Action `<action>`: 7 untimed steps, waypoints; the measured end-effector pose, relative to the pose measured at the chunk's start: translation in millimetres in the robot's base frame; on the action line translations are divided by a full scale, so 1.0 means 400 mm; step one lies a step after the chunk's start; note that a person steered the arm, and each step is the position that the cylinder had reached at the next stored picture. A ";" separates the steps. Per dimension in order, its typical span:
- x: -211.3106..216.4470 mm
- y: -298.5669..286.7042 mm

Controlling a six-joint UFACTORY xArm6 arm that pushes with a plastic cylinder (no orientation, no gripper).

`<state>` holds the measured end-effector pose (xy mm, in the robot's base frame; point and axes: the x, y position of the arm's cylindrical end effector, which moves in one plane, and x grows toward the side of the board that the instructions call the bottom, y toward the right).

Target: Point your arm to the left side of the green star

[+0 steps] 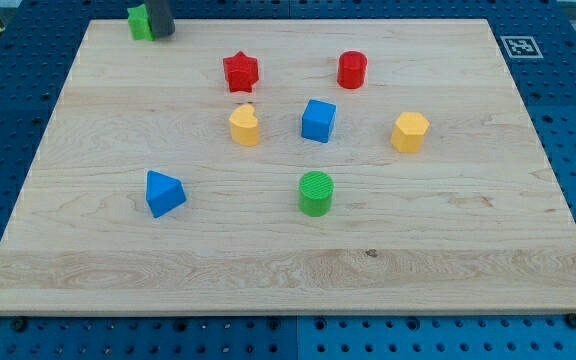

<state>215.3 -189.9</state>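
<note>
A green block (139,22), partly hidden so its shape is unclear, sits at the board's top left corner. My dark rod comes down at the view's top, and my tip (161,33) rests just right of that green block, touching or nearly touching it. Nothing else is near the tip.
A red star (239,72), red cylinder (352,70), yellow heart-like block (245,126), blue cube (318,120), yellow hexagon (409,132), blue triangular block (163,193) and green cylinder (316,193) lie on the wooden board (88,250). A marker tag (518,45) sits at top right.
</note>
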 end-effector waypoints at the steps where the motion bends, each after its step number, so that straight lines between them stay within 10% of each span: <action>1: 0.000 -0.003; 7: 0.171 0.035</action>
<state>283.8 -175.8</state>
